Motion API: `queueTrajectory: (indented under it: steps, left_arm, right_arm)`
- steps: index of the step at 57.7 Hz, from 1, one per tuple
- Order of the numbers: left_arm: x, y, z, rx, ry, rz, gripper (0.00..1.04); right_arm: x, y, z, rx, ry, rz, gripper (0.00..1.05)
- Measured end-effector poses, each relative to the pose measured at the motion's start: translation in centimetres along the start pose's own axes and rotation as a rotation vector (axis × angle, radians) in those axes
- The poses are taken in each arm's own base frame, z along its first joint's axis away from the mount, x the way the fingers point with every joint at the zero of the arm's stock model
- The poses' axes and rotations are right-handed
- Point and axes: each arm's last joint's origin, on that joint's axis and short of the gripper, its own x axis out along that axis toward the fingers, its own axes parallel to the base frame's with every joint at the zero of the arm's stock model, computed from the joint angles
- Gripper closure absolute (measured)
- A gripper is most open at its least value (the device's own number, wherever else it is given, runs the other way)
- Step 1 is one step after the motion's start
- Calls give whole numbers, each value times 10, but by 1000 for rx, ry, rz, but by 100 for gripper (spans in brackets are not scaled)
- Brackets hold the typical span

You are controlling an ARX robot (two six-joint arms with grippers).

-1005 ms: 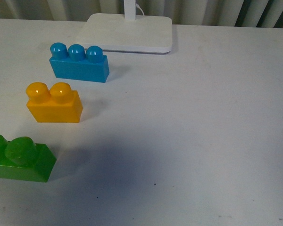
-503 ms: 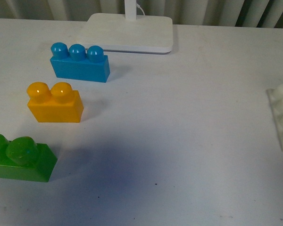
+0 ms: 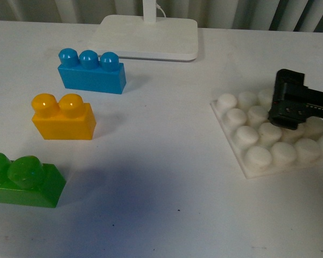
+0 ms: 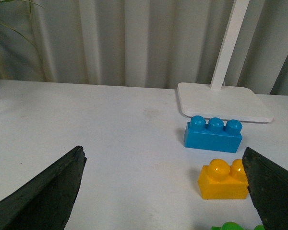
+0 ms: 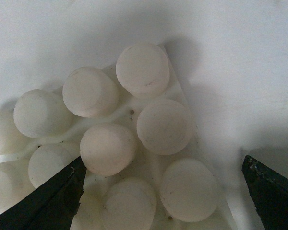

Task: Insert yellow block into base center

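The yellow block (image 3: 63,117) stands on the white table at the left, between a blue brick and a green brick. It also shows in the left wrist view (image 4: 223,178), ahead of my open, empty left gripper (image 4: 162,163). The base (image 3: 229,129), a white studded plate, lies at the right. My right gripper (image 3: 290,114) hovers over its far right part, open. In the right wrist view the base (image 5: 134,115) fills the frame below the right gripper (image 5: 163,165), whose jaws straddle one corner. The left gripper is out of the front view.
A blue three-stud brick (image 3: 91,71) stands behind the yellow block and a green brick (image 3: 24,180) in front of it. A white lamp stand (image 3: 145,36) with a pole sits at the back. Grey curtains hang behind the table.
The base has come into the front view from the right and moved leftward, with my right gripper over it. The three bricks have stayed put.
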Motion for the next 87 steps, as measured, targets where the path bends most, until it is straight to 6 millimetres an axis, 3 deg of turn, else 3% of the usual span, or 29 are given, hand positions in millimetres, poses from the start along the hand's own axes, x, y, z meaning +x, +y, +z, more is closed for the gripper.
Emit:
queueTrajectory:
  steps: [19, 61, 72, 77, 87]
  left_arm:
    - [0, 0, 0, 0, 0, 0, 6]
    - [0, 0, 0, 0, 0, 0, 6]
    - [0, 0, 0, 0, 0, 0, 6]
    - [0, 0, 0, 0, 0, 0, 6]
    - [0, 0, 0, 0, 0, 0, 6]
  right_arm:
    - [12, 23, 6, 96, -37, -95, 9]
    - [2, 53, -12, 161, -19, -67, 9]
    - [1, 55, -9, 168, -38, -52, 9]
    - [-4, 51, 0, 170, -80, -36, 9]
    - [-35, 37, 16, 144, -160, 69, 9]
